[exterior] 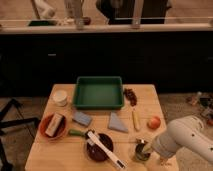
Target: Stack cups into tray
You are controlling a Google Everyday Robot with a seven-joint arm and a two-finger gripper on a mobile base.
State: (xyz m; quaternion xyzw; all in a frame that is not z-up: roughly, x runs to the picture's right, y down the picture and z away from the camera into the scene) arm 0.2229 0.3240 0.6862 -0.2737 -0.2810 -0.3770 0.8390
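The green tray (99, 92) stands at the back middle of the wooden table and holds nothing. The cream-white cup (60, 97) stands upright just left of the tray. The dark shiny grey-green cup (140, 152) is near the table's front right edge. My white arm comes in from the lower right, and my gripper (148, 149) is right at the dark cup, partly covering it. I cannot tell whether it holds the cup.
A dark-brown bowl (98, 148) with a white utensil lies front middle. An orange-red bowl (46, 133) with a pale block sits at the left. Two blue sponges (82, 118), a yellow stick (135, 120), a peach-coloured fruit (154, 122) and dark grapes (130, 95) lie between.
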